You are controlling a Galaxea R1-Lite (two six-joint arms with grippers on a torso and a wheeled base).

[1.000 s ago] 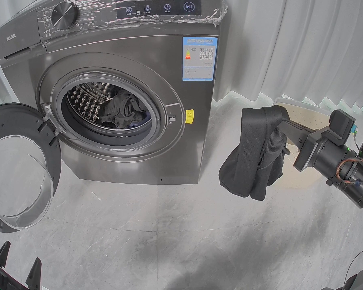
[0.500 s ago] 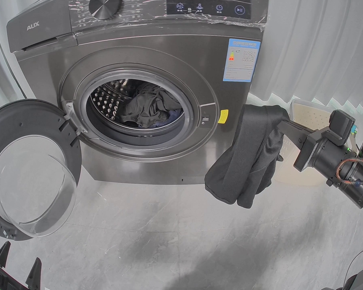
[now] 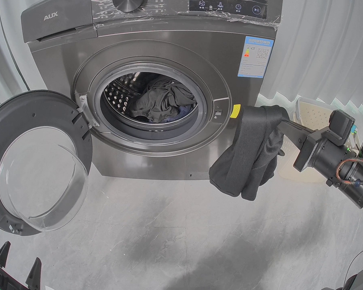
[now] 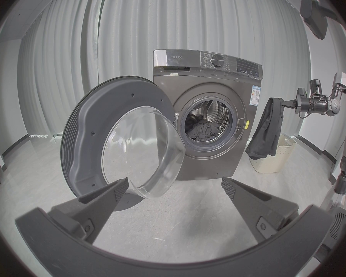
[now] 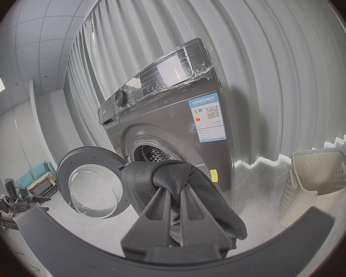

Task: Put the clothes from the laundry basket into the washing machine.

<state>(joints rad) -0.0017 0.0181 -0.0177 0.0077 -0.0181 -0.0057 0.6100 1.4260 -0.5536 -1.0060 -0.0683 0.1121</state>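
Right gripper (image 3: pixel 281 122): jaws closed on a black garment (image 3: pixel 248 154), which hangs in the air between the washing machine (image 3: pixel 157 37) and the laundry basket (image 3: pixel 316 115).
Left gripper (image 4: pixel 173 181): jaws wide open, holding nothing, high above the floor (image 3: pixel 169 230).
Drum (image 3: pixel 117 97): door (image 3: pixel 36 158) open, dark clothes (image 3: pixel 163 97) inside.

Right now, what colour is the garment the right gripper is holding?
Plain black, no pattern; the garment shows best in the head view.
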